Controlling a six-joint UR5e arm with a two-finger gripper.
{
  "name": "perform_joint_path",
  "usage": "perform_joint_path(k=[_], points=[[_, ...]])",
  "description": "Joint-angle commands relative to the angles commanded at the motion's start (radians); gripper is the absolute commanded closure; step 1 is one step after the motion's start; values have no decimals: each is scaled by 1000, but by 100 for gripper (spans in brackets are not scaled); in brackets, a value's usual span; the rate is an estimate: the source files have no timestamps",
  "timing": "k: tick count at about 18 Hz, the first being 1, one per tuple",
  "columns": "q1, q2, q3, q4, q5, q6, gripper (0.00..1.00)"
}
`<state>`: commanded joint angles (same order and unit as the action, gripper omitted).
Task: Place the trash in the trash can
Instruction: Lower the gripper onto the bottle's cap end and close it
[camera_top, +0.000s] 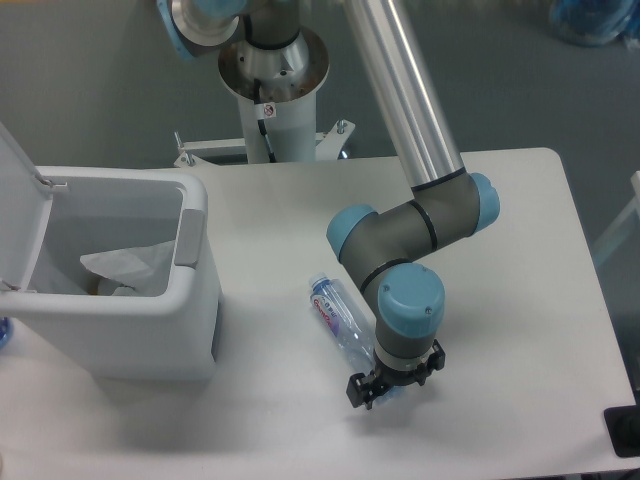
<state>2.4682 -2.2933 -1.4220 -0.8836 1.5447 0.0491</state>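
The clear plastic bottle (338, 317) with a blue-red label lies on the white table (500, 250), pointing from upper left to lower right. My gripper (394, 377) hangs straight down over the bottle's lower right end. It is open, with one black finger on each side of that end, which the wrist partly hides. The crumpled white wrapper (125, 268) lies inside the trash can (190, 300), a white boxy bin at the left with its lid (18, 190) swung up.
The arm's white pedestal (272, 95) stands behind the table's far edge. My elbow and forearm (420, 215) cross above the table's middle. A black object (625, 432) sits at the front right corner. Something blue (598, 18) lies on the floor at top right.
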Motion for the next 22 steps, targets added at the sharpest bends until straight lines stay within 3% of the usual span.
perform_joint_path(k=[2,11,22], points=[[0,0,-2,0,2,0,0],[0,2,0,0,2,0,18],[-2,2,-9,2,2,2,25]])
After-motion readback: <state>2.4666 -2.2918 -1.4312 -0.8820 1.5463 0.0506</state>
